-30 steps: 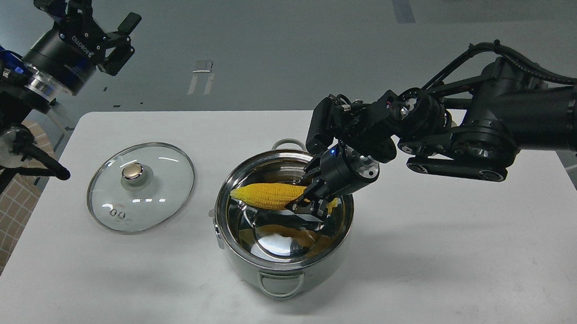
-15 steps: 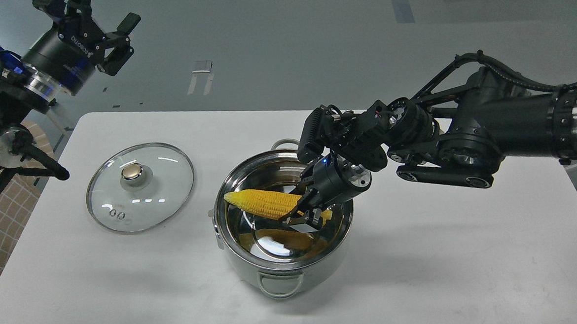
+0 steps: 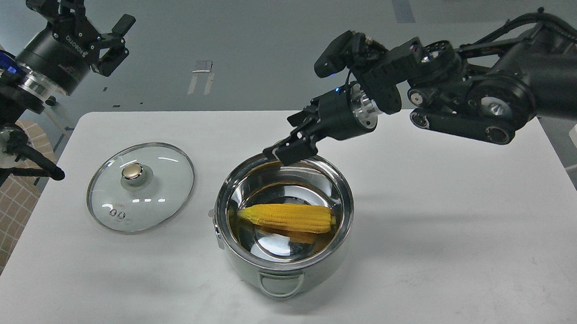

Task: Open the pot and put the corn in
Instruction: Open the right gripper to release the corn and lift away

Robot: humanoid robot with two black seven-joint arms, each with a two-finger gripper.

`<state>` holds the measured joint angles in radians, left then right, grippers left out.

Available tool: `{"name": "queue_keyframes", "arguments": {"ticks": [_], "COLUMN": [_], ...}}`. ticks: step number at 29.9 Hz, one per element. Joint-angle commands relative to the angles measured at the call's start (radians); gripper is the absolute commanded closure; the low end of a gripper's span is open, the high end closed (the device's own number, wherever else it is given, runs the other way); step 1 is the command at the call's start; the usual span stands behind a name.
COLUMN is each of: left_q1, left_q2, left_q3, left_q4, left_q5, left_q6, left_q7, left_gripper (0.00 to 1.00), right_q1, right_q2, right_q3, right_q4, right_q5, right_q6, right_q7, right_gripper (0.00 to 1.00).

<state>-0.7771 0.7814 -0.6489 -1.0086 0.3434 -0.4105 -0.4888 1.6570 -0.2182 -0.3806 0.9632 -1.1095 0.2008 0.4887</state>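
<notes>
The shiny steel pot [image 3: 247,268] stands uncovered at the middle of the white table. The yellow corn [image 3: 286,218] lies flat inside it, tip pointing left, mirrored in the pot's bottom. My right gripper [image 3: 288,151] hangs above the pot's back rim, open and empty, clear of the corn. My left gripper [image 3: 117,42] is raised at the upper left beyond the table's edge, open and empty.
The glass lid [image 3: 162,198] with its gold knob [image 3: 132,172] lies flat on the table [image 3: 445,233] left of the pot. My right arm spans the upper right above the table. A tiled floor patch shows at the far left.
My right gripper let go of the corn, which now lies in the pot, and rose up and back above the pot's far rim. The left arm barely moved.
</notes>
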Motion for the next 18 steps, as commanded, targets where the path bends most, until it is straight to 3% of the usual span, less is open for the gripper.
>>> {"name": "queue_keyframes", "arguments": {"ticks": [1, 4, 9, 13, 18], "left_q1": [-0.002, -0.002, -0.002, -0.004, -0.005], "left_q2": [-0.013, -0.040, -0.103, -0.209, -0.332], "left_q3": [0.000, -0.002, 0.002, -0.003, -0.002], "left_q4": [0.008, 0.011, 0.065, 0.209, 0.350], "left_q5": [0.000, 0.000, 0.005, 0.000, 0.000], "left_q6": [0.025, 0.052, 0.024, -0.078, -0.078], "left_q7": [0.000, 0.000, 0.000, 0.000, 0.000], "left_gripper": [0.02, 0.02, 0.02, 0.02, 0.02], "right_q1": [-0.051, -0.132, -0.282, -0.420, -0.581], "right_q2": [-0.035, -0.049, -0.035, -0.024, -0.014], "right_q3": [0.095, 0.175, 0.356, 0.553, 0.771], "right_q4": [-0.102, -0.207, -0.342, -0.353, -0.348], "right_q5": [0.137, 0.282, 0.532, 0.660, 0.665], "right_q6": [-0.035, -0.089, -0.119, -0.106, -0.083], "right_q7": [0.000, 0.000, 0.000, 0.000, 0.000], "right_gripper": [0.00, 0.00, 0.00, 0.00, 0.00]}}
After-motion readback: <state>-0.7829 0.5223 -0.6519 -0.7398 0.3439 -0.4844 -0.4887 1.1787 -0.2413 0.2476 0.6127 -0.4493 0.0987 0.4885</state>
